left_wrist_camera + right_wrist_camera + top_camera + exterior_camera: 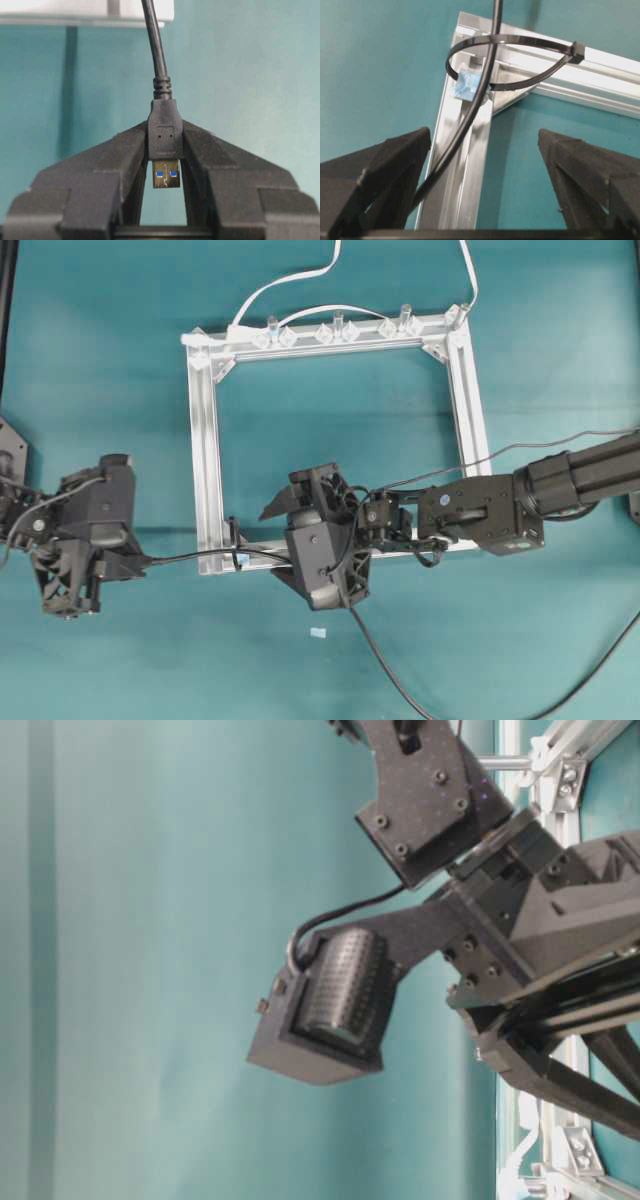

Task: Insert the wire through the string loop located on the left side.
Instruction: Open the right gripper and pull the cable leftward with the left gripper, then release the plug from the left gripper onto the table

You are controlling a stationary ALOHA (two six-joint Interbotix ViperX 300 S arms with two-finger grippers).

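Smooth, slightly glossy black rubbery sheath on the wire (159,55); matt moulded plastic plug body, bright silver metal tip with blue insert. Brushed, shiny aluminium on the frame (470,165), grooved along its length. Glossy black plastic band for the string loop (515,42), pale-blue tape tab, creased. Matt, faintly grainy black plastic on the jaws. Matt teal table (100,360), smooth. Clear glossy plastic clips (338,332).

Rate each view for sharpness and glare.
Left wrist view: plug crisp in the left gripper, the frame edge behind it washed out white. Right wrist view: string loop and wire sharp, mild sheen on the aluminium frame. Overhead: even light, no glare. Table-level: soft focus, the teal backdrop blurred.
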